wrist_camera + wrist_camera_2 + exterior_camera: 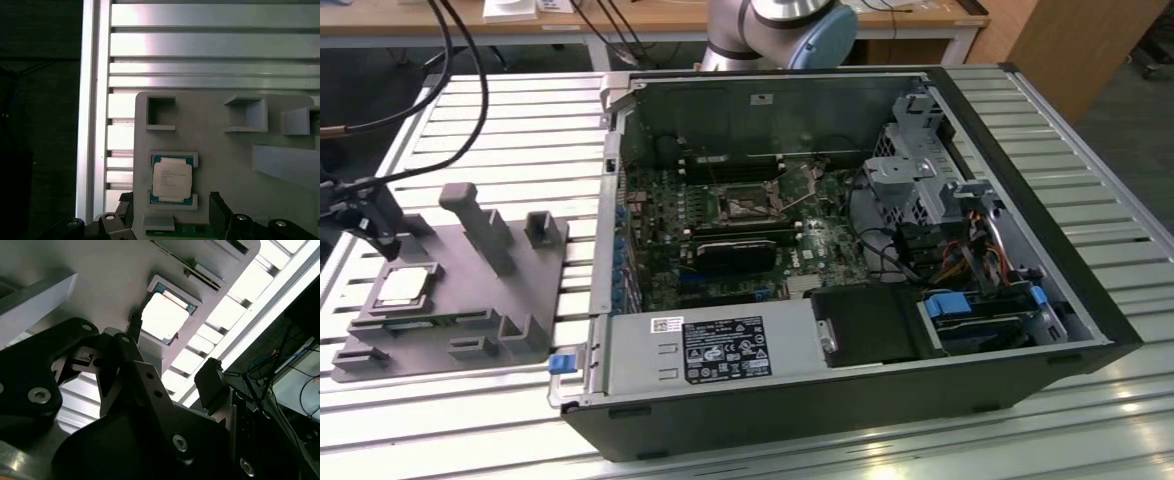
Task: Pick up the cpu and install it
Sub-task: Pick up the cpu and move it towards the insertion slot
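1. The cpu [403, 286] lies in a recess of the grey tray [460, 300], at nine o'clock from the computer case [761, 430] in the exterior view.
2. The jaws hover just above it, spread wide, gripping nothing.

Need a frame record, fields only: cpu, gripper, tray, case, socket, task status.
cpu: lying flat in a recess of the tray
tray: grey, with upright posts, at the exterior view's left of the case
gripper: open, over the cpu, holding nothing
case: side open, motherboard exposed
socket: on the motherboard, well away from the gripper
task status: cpu not yet picked up
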Tool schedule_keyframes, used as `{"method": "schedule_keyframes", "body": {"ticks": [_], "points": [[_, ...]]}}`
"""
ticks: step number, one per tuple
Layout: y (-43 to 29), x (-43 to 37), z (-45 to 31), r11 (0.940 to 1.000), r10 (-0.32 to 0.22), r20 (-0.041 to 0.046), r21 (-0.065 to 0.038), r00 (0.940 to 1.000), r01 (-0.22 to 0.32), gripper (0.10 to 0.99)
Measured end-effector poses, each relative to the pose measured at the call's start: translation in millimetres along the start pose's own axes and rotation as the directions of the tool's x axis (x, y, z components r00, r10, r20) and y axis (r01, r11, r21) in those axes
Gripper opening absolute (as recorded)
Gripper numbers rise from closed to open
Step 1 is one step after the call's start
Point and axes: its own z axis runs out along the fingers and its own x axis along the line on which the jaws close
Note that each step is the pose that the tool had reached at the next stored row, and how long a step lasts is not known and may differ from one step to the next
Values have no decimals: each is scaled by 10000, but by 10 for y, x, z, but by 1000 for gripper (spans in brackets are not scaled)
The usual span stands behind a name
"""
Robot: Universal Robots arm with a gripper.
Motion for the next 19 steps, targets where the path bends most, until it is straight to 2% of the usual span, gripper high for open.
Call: {"method": "schedule_keyframes", "body": {"ticks": [19], "points": [[-13, -4, 215, 10000, 0, -2, 3, 10000, 0, 706]]}}
